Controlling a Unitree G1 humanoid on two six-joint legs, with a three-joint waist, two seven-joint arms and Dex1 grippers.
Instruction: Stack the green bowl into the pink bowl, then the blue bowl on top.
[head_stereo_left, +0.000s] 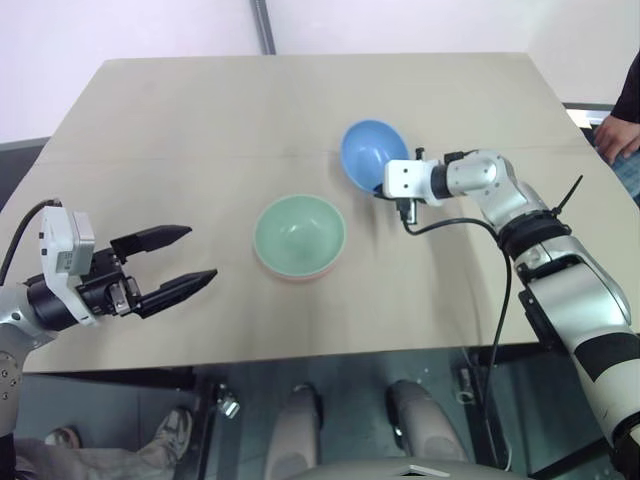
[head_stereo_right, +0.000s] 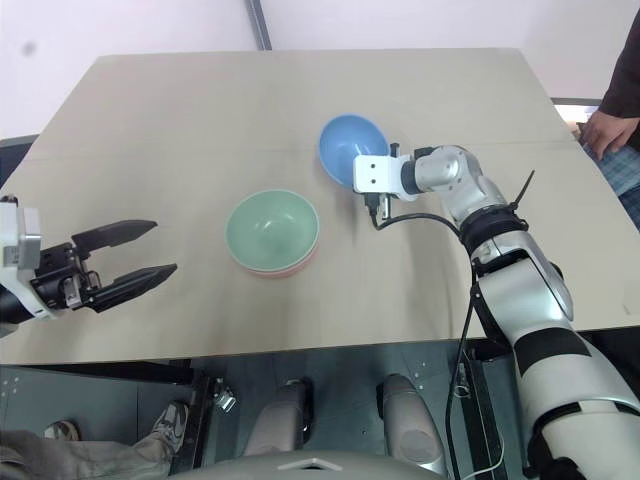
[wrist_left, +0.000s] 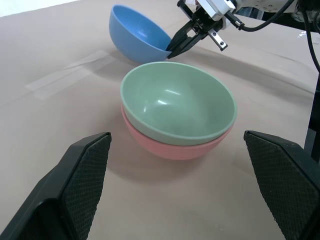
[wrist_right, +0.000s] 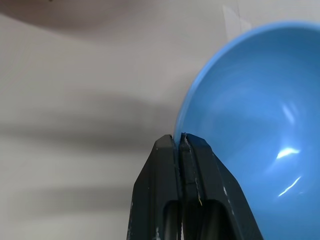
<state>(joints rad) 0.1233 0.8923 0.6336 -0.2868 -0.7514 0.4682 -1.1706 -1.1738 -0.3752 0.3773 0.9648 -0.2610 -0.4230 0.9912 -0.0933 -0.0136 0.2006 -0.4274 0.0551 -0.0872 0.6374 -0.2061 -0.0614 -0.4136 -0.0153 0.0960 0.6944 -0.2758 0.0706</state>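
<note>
The green bowl (head_stereo_left: 298, 232) sits nested in the pink bowl (wrist_left: 172, 146) at the middle of the table; only a pink band shows under it. Just beyond and to the right, the blue bowl (head_stereo_left: 368, 150) is tipped up on its side. My right gripper (wrist_right: 180, 137) is shut on its near rim, and the wrist view shows the rim pinched between the two black fingers. My left gripper (head_stereo_left: 200, 252) hangs open at the table's left front, facing the stacked bowls from a distance, with nothing between its fingers.
The tan table (head_stereo_left: 200, 120) is bare apart from the bowls and a strip of clear tape (wrist_left: 65, 75). A person (head_stereo_left: 622, 120) stands at the far right edge. A cable (head_stereo_left: 470, 225) loops from my right wrist.
</note>
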